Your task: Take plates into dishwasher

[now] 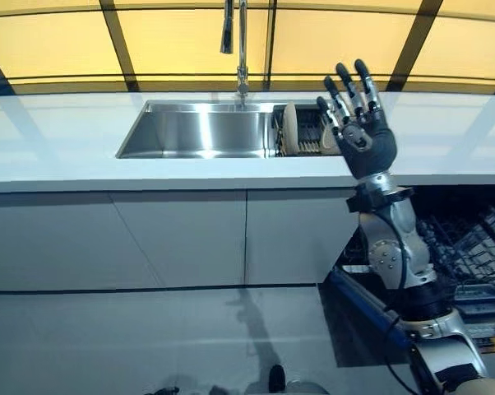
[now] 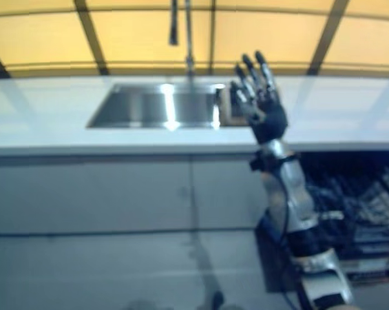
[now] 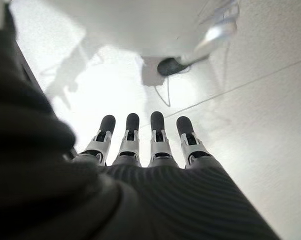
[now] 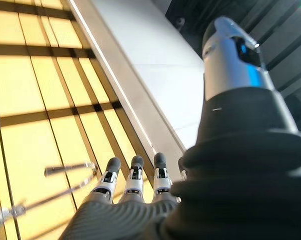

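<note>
reaching the empty, straight-fingered right hand (image 1: 364, 132) up over the tabletop (image 1: 58, 148) toward plates (image 1: 291, 130) racked in the sink (image 1: 190, 132), needing next to close on one and lower it to the open dishwasher (image 1: 469, 255); left hand (image 3: 140, 150) hanging open, idle.

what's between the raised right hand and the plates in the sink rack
Nothing: in the left eye view the open right hand hangs empty just before the plates, only air between.

sink basin (image 1: 194, 132): open | faucet (image 1: 241, 49): over back rim | rack with plates (image 1: 301, 132): fills right end
</note>
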Motion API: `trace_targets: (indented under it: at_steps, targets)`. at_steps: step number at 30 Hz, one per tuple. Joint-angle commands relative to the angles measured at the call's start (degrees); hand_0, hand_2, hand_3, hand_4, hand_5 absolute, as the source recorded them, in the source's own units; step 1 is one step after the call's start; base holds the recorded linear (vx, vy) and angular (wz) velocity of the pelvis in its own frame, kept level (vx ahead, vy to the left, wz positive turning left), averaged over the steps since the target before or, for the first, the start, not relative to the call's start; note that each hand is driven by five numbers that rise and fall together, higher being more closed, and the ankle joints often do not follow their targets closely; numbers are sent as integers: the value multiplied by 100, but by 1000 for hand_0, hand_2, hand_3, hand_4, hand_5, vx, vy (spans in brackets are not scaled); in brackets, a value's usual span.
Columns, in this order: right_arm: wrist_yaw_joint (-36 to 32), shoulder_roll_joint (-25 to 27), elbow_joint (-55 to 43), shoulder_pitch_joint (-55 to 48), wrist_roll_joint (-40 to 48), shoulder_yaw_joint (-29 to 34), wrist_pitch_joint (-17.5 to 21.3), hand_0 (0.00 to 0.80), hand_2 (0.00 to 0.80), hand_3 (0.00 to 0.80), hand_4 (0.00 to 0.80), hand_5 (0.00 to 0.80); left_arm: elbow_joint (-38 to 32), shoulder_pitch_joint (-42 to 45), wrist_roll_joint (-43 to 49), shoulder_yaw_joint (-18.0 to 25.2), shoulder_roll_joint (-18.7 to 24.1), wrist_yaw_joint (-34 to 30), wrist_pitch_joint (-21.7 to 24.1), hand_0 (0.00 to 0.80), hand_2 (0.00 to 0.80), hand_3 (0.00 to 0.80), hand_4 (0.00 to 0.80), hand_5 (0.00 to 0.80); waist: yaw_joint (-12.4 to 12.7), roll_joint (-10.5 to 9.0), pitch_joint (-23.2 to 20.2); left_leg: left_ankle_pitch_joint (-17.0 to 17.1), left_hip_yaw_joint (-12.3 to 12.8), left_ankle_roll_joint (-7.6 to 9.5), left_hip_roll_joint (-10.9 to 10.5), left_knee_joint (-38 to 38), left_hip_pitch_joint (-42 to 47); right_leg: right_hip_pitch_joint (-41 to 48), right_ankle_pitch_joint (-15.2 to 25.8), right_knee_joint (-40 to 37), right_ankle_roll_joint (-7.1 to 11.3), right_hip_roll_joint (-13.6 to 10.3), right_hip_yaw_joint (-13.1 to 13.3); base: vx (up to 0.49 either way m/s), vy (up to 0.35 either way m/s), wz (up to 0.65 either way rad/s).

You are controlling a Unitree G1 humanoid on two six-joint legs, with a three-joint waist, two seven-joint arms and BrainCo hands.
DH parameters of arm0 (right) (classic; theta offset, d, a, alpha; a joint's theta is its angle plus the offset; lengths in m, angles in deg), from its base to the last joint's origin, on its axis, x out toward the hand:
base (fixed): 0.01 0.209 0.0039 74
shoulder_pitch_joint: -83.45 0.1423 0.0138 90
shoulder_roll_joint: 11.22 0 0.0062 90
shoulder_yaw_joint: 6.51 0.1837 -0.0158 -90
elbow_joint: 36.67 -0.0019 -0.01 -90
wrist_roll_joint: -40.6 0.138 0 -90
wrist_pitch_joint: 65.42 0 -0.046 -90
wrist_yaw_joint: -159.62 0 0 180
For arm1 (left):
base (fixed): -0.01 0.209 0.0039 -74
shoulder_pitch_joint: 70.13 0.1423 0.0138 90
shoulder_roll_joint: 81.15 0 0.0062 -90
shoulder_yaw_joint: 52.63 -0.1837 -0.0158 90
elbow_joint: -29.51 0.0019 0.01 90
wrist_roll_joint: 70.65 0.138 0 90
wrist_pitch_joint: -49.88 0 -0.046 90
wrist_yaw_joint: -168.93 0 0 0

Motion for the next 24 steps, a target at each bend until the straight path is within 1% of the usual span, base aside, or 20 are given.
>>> trace_targets:
  at_steps: [1,2,3,4,5,6,7,8,9,10,12,13,14,15,16,18,19,20,22,24]
  targets:
    - [31,-32,-332,388,-78,298,189,0,0,0,0,0,178,-112,256,-9,130,-56,126,0,0,0,0,0,87,-368,-278,-688,-140,498,-744,376,463,-1251,1203,-350,511,-403,402,479,-239,3]
    - [58,-57,-391,404,-113,268,106,0,0,0,0,0,223,-76,258,71,117,-76,188,0,0,0,0,0,103,-282,-401,-596,43,330,-568,533,709,-1142,1078,-225,471,-353,117,456,-228,3]
    - [72,-92,-424,407,-150,205,72,0,0,0,0,0,259,-55,202,119,114,-96,253,0,0,0,0,0,73,-229,-519,-163,162,139,-457,761,808,-1065,977,-215,374,-300,-58,571,-293,5]
    - [61,-101,-453,394,-186,136,65,0,0,0,0,0,280,-13,131,167,94,-81,347,0,0,0,0,0,57,-134,-599,350,258,-51,-314,1213,805,-942,857,-240,244,-153,-104,383,-219,5]
    - [57,-105,-463,387,-191,114,70,0,0,0,0,0,286,2,121,183,85,-65,382,0,0,0,0,0,50,-156,-625,653,282,-125,-332,1526,725,-874,826,-280,192,-139,-77,406,-254,5]
    - [52,-115,-511,342,-194,46,83,0,0,0,0,0,290,65,100,214,42,24,496,0,0,0,0,0,79,-222,-649,1226,358,-293,-415,2587,400,-629,720,-381,37,-99,19,371,-260,1]
    - [25,-113,-565,267,-256,1,102,0,0,0,0,0,280,125,76,221,-13,112,616,0,0,0,0,0,144,-276,-605,1424,490,-383,-465,3771,-99,-439,619,-384,-99,-84,76,419,-323,7]
    - [-24,-110,-592,199,-305,12,120,0,0,0,0,0,235,158,68,233,-43,162,700,0,0,0,0,0,210,-455,-537,1549,622,-380,-507,4696,-762,-242,540,-386,-182,-215,111,292,-267,4]
    - [-37,-97,-606,158,-338,28,141,0,0,0,0,0,167,166,56,224,-57,201,728,0,0,0,0,0,249,-523,-481,1481,749,-361,-406,5162,-1216,-110,484,-390,-235,-251,80,239,-238,-11]
    - [-12,-61,-621,117,-421,55,198,0,0,0,0,0,50,145,24,213,-66,250,751,0,0,0,0,0,348,-543,-339,1302,885,-314,-179,5449,-1783,145,388,-408,-288,-213,35,223,-186,-32]
    - [133,-1,-574,174,-580,44,298,0,0,0,0,0,-87,69,-31,167,-6,243,783,0,0,0,0,0,504,-593,-148,1162,997,-225,121,4938,-2350,513,265,-517,-277,-198,26,278,-108,-12]
    - [282,22,-557,274,-696,14,283,0,0,0,0,0,-133,26,-33,144,38,240,786,0,0,0,0,0,569,-571,-96,1103,1094,-185,225,4150,-2318,638,157,-561,-243,-174,15,339,-7,14]
    - [446,65,-526,421,-734,-30,232,0,0,0,0,0,-151,-19,-30,152,85,204,753,0,0,0,0,0,604,-573,-97,1075,1186,-152,252,3430,-2237,686,89,-597,-213,-186,8,403,63,-2]
    - [596,93,-494,556,-750,-63,151,0,0,0,0,0,-161,-61,-24,172,127,170,690,0,0,0,0,0,635,-524,-110,1126,1217,-169,334,2642,-2169,729,11,-612,-177,-141,23,437,137,-17]
    - [723,115,-441,674,-782,-82,62,0,0,0,0,0,-165,-90,-24,190,152,142,627,0,0,0,0,0,682,-476,-93,1215,1161,-207,357,1777,-2033,838,-98,-609,-136,-105,145,450,184,-9]
    - [815,178,-328,778,-777,-108,15,0,0,0,0,0,-186,-99,-28,199,146,132,544,0,0,0,0,0,744,-378,-176,1387,890,-234,348,404,-2031,879,-189,-587,-57,-39,351,440,199,-2]
    - [842,200,-317,780,-792,-131,-7,0,0,0,0,0,-209,-86,-41,191,137,137,513,0,0,0,0,0,766,-355,-184,1549,840,-267,348,-62,-1957,944,-248,-565,-46,-28,433,475,204,-9]
    - [848,257,-298,774,-786,-159,-2,0,0,0,0,0,-258,-28,-78,183,109,178,491,0,0,0,0,0,804,-308,-209,1751,792,-316,385,-542,-2077,1056,-327,-545,-34,20,614,446,180,-13]
    - [812,325,-282,748,-740,-168,8,0,0,0,0,0,-299,59,-117,176,81,240,494,0,0,0,0,0,825,-309,-233,1785,896,-347,391,-653,-2339,1192,-433,-509,-9,39,752,360,177,-21]
    - [716,489,-221,717,-614,-136,52,0,0,0,0,0,-309,164,-197,187,73,275,573,0,0,0,0,0,848,-286,-249,2018,1034,-366,396,-577,-2562,1409,-601,-526,35,49,892,343,242,-50]
